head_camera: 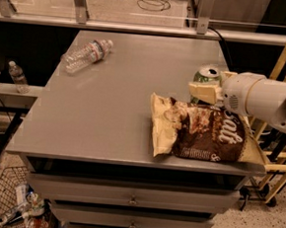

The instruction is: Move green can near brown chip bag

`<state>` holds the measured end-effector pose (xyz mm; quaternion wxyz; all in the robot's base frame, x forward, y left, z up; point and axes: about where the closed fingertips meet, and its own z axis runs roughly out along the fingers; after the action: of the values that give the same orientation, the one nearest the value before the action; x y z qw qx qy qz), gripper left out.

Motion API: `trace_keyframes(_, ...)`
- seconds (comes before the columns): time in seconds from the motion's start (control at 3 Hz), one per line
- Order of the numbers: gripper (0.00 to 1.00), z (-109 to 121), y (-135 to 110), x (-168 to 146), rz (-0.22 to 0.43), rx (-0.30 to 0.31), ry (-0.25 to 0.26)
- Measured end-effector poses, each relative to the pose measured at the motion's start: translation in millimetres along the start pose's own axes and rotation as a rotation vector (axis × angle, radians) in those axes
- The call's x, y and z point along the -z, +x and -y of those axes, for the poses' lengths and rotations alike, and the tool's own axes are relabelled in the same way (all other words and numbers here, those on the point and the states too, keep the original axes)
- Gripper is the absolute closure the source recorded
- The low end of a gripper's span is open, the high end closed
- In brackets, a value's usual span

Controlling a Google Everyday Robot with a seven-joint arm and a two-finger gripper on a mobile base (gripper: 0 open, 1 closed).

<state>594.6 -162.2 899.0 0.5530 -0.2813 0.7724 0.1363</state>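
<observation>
The green can point(205, 79) stands upright on the grey table point(123, 109), right behind the brown chip bag point(206, 132), which lies flat at the front right with white "Salt" lettering. My gripper point(210, 87) reaches in from the right on a white arm point(263, 98) and sits around the can, with a cream finger point(203, 91) against its front side. The can's lower part is hidden behind the finger and the bag.
A clear plastic bottle point(85, 55) lies on its side at the table's back left. Another bottle point(18, 76) stands on a low shelf to the left. Yellow-framed rack point(285, 63) stands at the right. A wire basket point(12, 204) sits on the floor below left.
</observation>
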Motion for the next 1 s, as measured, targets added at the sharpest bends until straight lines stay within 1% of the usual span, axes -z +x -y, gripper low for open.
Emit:
trace_keyframes(0.33,1.0,-3.9,12.0,-3.2,0.028,-0.01,0.012)
trace_keyframes(0.67,0.82,-5.5,10.1,-4.0,0.029,-0.007,0.01)
trace_keyframes(1.0,0.59,-7.2,9.1,-5.1,0.029,-0.006,0.007)
